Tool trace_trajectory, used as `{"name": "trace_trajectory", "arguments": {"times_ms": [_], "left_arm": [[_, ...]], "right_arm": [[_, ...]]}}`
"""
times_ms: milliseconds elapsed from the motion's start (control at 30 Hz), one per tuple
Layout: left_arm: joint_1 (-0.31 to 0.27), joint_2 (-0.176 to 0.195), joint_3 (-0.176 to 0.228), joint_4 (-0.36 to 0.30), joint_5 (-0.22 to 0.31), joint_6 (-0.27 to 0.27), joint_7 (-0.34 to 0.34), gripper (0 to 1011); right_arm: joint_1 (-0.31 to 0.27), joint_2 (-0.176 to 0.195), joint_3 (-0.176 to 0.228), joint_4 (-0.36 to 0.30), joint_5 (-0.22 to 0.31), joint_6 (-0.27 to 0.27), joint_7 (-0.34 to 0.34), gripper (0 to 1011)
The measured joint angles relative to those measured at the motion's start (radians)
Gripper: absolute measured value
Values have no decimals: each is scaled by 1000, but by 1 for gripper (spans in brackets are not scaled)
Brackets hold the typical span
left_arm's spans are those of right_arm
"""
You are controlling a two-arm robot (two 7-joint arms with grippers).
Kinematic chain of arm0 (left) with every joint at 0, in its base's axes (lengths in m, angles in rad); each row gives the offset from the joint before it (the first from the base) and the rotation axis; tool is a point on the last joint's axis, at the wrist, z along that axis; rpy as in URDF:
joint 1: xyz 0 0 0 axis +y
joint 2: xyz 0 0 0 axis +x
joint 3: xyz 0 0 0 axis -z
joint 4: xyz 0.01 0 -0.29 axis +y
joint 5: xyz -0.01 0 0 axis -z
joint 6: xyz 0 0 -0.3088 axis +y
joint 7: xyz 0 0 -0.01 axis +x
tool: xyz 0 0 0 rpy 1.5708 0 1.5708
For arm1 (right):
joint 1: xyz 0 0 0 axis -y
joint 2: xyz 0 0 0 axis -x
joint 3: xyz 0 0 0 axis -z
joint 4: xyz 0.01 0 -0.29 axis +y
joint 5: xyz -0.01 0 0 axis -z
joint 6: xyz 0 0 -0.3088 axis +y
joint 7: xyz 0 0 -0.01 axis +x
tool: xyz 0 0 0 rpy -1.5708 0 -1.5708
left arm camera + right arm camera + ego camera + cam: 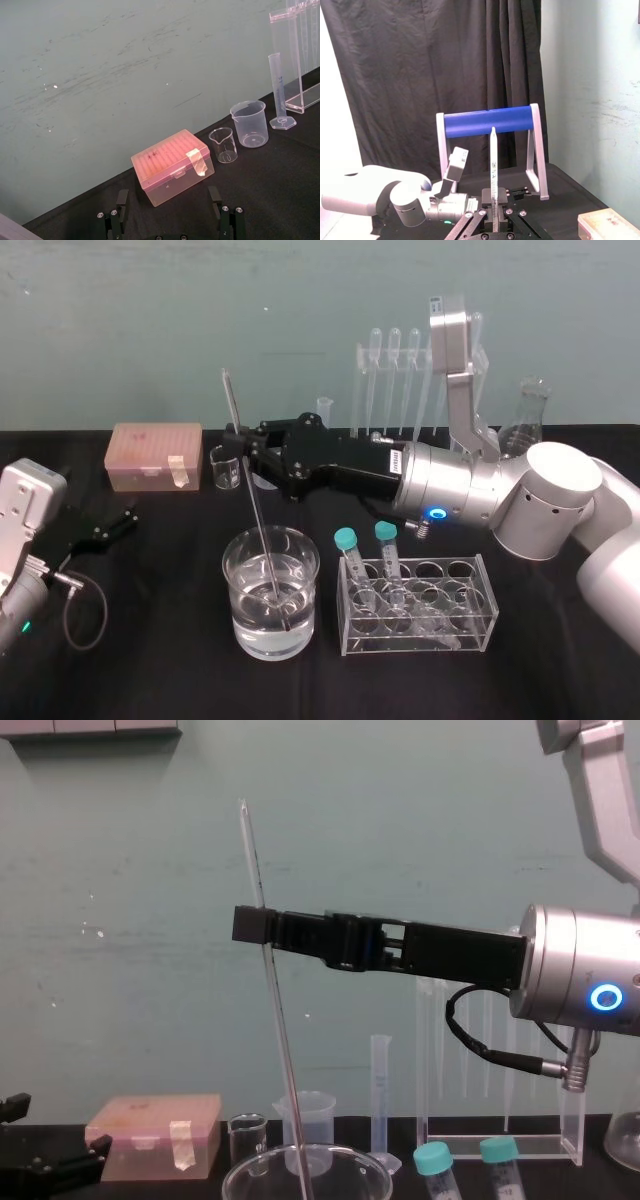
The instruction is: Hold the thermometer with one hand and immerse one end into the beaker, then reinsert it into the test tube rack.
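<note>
Nearest the robot, on the black worktop (pixel 150 670), stands the beaker (pixel 240 630), partly filled with clear liquid. The thermometer (pixel 281 1040) passes down through its rim, and its lower end sits under the surface, close to the glass floor. Whether it touches the floor cannot be told.

The rod's long axis is close to vertical but not true. In the chest view its upper end leans toward the robot's left and its lower end toward the right.

Above the beaker, the right end effector (pixel 255 925) reaches across from the right, roughly level, with its fingers pressed together on the rod's upper part. A long length hangs below the grip and a shorter one stands above it.

Off to the left, the left end effector (pixel 112 523) rests low by the worktop with its fingers spread, holding nothing.

At the back stands a pipette rack (pixel 360 390), with pipettes (pixel 394 380) hanging in it. From the right end effector it lies farther from the robot and to the right, partly behind that arm's own links.

The dip looks to be in hand. The return likely depends on two things: lifting the rod clear of the rim, then bringing its axis upright over a free hole in the test tube rack in front. The right arm is the nearer one and already holds the rod.
</note>
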Motion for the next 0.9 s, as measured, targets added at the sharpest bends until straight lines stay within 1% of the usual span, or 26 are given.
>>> {"name": "trace_trajectory", "arguments": {"times_ms": [900], "left_arm": [[0, 0, 0, 0, 0, 0, 0, 1008]], "right_arm": [[-6, 3, -4, -4, 2, 1, -1, 57]]}}
